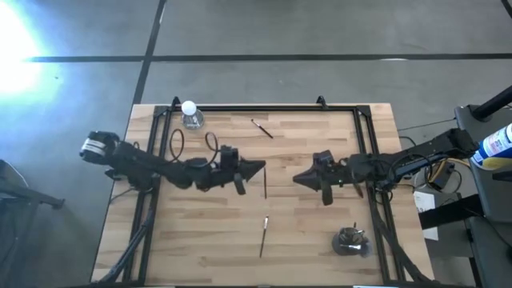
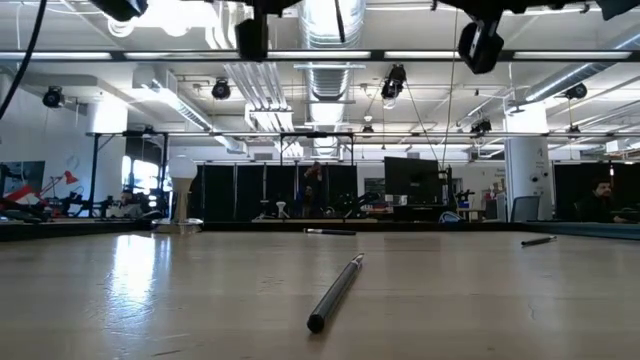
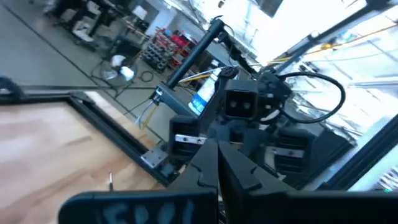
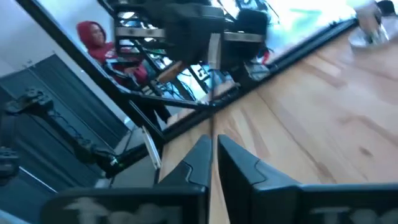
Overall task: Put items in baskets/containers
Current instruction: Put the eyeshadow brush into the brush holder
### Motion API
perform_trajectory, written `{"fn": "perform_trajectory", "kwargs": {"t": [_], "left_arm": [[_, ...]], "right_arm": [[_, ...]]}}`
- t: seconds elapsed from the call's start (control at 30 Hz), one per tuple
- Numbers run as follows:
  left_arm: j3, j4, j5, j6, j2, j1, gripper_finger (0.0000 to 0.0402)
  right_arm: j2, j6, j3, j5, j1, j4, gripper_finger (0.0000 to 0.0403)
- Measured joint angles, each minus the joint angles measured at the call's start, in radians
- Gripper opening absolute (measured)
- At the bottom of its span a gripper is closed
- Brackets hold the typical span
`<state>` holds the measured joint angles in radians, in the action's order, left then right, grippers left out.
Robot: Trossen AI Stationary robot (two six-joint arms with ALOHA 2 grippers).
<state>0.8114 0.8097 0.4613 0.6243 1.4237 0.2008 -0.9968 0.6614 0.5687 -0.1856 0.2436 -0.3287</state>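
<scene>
Three thin dark brushes show in the high view. One brush (image 1: 261, 128) lies near the far edge and one (image 1: 262, 236) lies toward the near edge, close up in the low view (image 2: 335, 293). The third brush (image 1: 265, 184) is in the air at mid-table, with my left gripper (image 1: 260, 168) shut on it. My right gripper (image 1: 296, 178) faces it from the right, a little apart, with its fingers together (image 4: 213, 165) and nothing between them. The cup (image 1: 350, 240) stands near the front right corner with several sticks in it. My left gripper pinches the brush near one end (image 1: 265, 172) between its two fingers. The fingers come about level from the table's left and lie across the brush. The brush is clear of the table, and the rest of it runs from the fingertips toward the near edge.
A clear object with a white ball on top (image 1: 190, 116) stands at the far left corner. A dark frame rail (image 1: 264, 109) runs along the table's far edge and sides. Another brush (image 2: 538, 240) lies far off to the right in the low view. A person in red (image 4: 93, 37) is beyond the table.
</scene>
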Motion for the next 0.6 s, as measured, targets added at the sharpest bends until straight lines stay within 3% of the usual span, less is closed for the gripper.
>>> {"fn": "perform_trajectory", "kwargs": {"t": [0.2, 0.4, 0.6], "left_arm": [[0.071, 0.003, -0.164, -0.024, 0.031, -0.064, 0.0], [0.124, 0.006, -0.21, -0.059, 0.054, -0.077, 0.0], [0.131, 0.004, -0.216, -0.068, 0.06, -0.078, 0.0]], "right_arm": [[-0.036, -0.036, 0.1, 0.003, -0.034, 0.015, 0.0079], [-0.103, -0.034, 0.197, 0.018, -0.074, 0.066, 0.0133], [-0.194, -0.008, 0.262, 0.086, -0.119, 0.062, 0.0155]]}}
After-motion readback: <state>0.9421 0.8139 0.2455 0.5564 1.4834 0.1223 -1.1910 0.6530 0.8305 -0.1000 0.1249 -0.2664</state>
